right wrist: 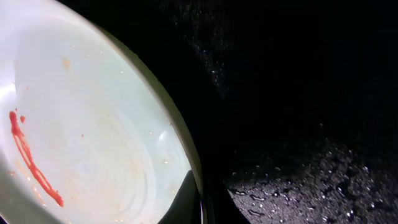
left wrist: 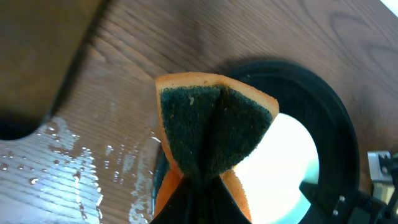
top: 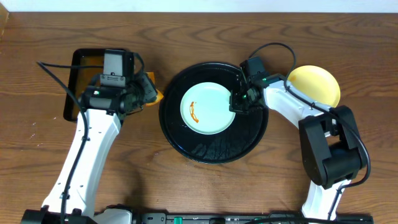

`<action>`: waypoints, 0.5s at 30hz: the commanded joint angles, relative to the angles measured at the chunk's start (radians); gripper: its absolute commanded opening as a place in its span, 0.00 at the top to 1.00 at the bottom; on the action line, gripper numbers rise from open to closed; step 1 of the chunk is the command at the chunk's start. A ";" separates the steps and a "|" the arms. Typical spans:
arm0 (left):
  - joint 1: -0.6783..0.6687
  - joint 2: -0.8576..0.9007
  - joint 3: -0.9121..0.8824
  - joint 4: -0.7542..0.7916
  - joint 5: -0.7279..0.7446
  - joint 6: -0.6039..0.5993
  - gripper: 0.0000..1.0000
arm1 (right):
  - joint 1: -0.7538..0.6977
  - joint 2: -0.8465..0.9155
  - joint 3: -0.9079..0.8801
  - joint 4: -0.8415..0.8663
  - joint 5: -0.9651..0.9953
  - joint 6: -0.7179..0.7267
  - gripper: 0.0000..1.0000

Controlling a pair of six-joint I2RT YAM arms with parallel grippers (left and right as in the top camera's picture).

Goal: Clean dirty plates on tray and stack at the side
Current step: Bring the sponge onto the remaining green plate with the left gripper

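From above, a large round glossy black tray (top: 214, 148) sat mid-worktop (top: 186, 28), carrying a small glossy mint-white plate (top: 214, 106) marked with a thin orange-brown sauce streak (top: 194, 112). A pale yellow round plate (top: 317, 84) lay on the wood to the right. The left gripper (top: 149, 92) hung by the tray's left rim. The right gripper (top: 238, 102) bent down at the plate's right edge.

In the left wrist view, the jaws pinched a folded orange sponge (left wrist: 211, 134) with a coarse green face.

In the right wrist view, a dark fingertip (right wrist: 183, 202) overlapped the plate's rim beside the wet tray. Those jaws were closed.
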 commanded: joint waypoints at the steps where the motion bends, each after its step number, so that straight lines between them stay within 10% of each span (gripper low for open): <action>1: -0.045 0.032 -0.003 0.016 0.012 -0.008 0.92 | -0.016 0.051 -0.002 -0.001 0.029 0.003 0.99; 15: -0.290 0.342 -0.003 0.224 0.013 -0.090 0.92 | -0.016 0.051 -0.002 -0.002 0.058 0.003 0.99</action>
